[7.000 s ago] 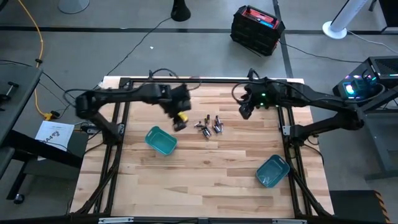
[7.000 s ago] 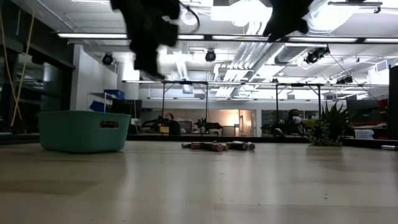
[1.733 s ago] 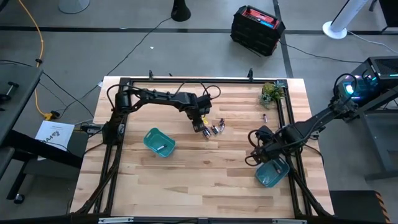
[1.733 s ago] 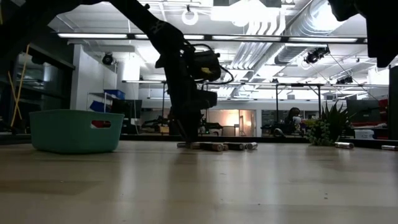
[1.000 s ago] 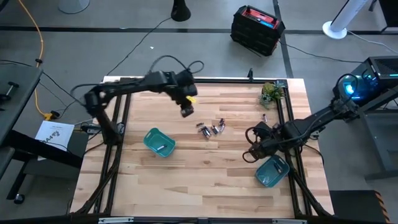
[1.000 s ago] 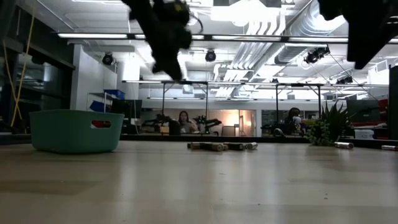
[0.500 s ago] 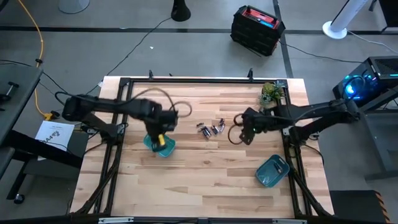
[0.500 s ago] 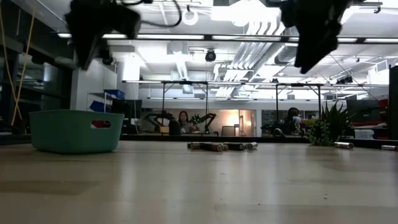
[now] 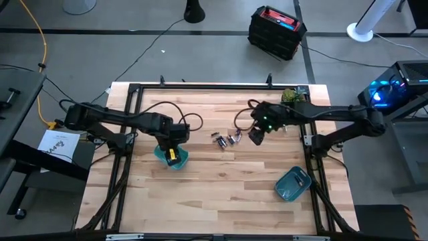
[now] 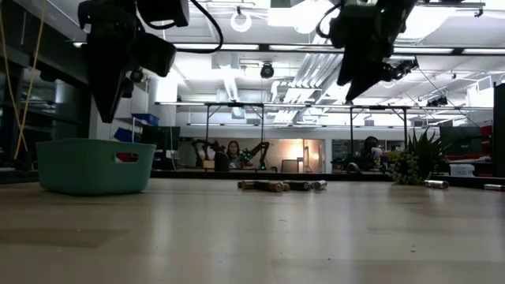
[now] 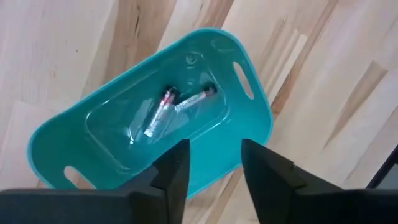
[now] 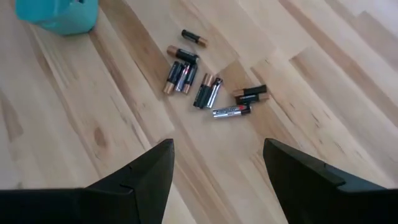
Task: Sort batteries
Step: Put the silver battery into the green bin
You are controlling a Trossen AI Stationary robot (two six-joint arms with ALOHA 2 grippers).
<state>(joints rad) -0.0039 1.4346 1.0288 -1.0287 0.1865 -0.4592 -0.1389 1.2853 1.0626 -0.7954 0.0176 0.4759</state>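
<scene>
Where the pale wood-plank counter (image 9: 221, 181) ends, grey floor carries a black case (image 9: 277, 31) with a red top, a yellow cable (image 9: 44, 60) and a sheet of paper (image 9: 59, 143). From counter height I get the room instead: ceiling lights, a potted plant (image 10: 418, 162), a seated person (image 10: 233, 154) far back. My left claw (image 11: 214, 171) hangs over the near teal bin (image 11: 245, 140), fingers parted with nothing between them; only its wrist camera looks inside, where two batteries (image 11: 177, 106) lie on the floor of the bin, touching at one end. My right claw (image 12: 217, 165) hovers spread wide, holding nothing, above the loose batteries (image 12: 208, 90) clustered mid-counter, which the low view flattens to one short row. A second teal bin (image 9: 293, 184) sits by the right frame rail; I cannot make out its contents.
</scene>
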